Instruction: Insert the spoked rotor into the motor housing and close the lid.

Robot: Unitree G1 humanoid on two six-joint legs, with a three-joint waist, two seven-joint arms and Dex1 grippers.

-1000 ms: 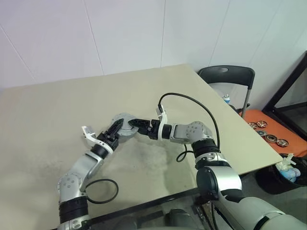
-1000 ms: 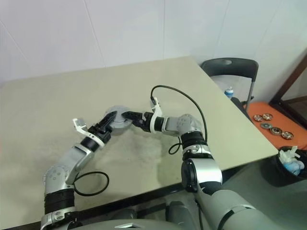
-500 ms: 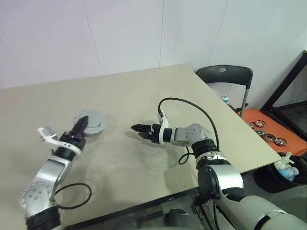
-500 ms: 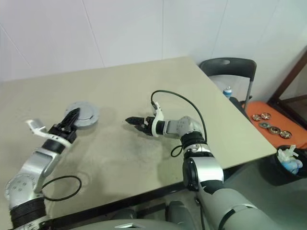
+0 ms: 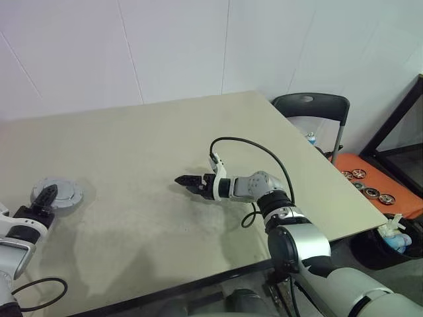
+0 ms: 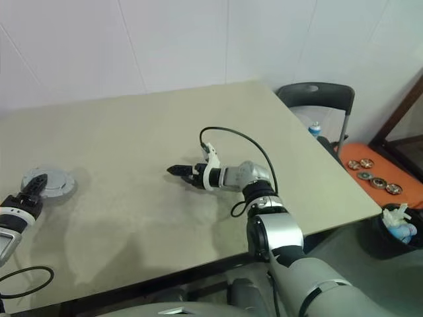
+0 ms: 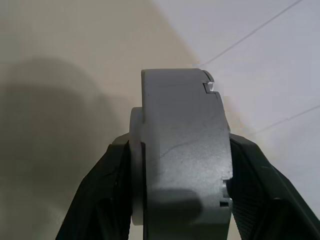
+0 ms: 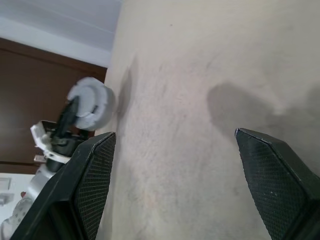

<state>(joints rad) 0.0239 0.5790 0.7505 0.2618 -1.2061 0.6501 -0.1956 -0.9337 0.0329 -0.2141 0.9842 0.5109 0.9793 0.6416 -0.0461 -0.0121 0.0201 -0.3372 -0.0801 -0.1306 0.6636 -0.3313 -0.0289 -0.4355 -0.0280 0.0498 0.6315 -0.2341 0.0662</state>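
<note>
The motor housing (image 5: pixel 61 193) is a round grey case held just above the table's far left side, with my left gripper (image 5: pixel 45 196) shut on its rim. In the left wrist view the motor housing (image 7: pixel 182 165) shows edge-on, a black finger (image 7: pixel 107 185) pressing on either side. The lid (image 6: pixel 51 179) lies closed over the case, plain grey face up. The spoked rotor is hidden. My right gripper (image 5: pixel 180 180) hovers open over the middle of the table, pointing left, with nothing between its fingers (image 8: pixel 85 175).
A black cable loop (image 5: pixel 41 291) hangs from my left arm over the table's near left part. Beyond the right edge stand a black folding chair (image 5: pixel 310 105), an orange mat (image 5: pixel 370 188) with small wheel-like discs and a dark bin (image 5: pixel 390 241).
My left arm has carried the motor housing from the table's middle far out to the left. The right gripper, which was at the case, now stands apart from it and a little lower.
</note>
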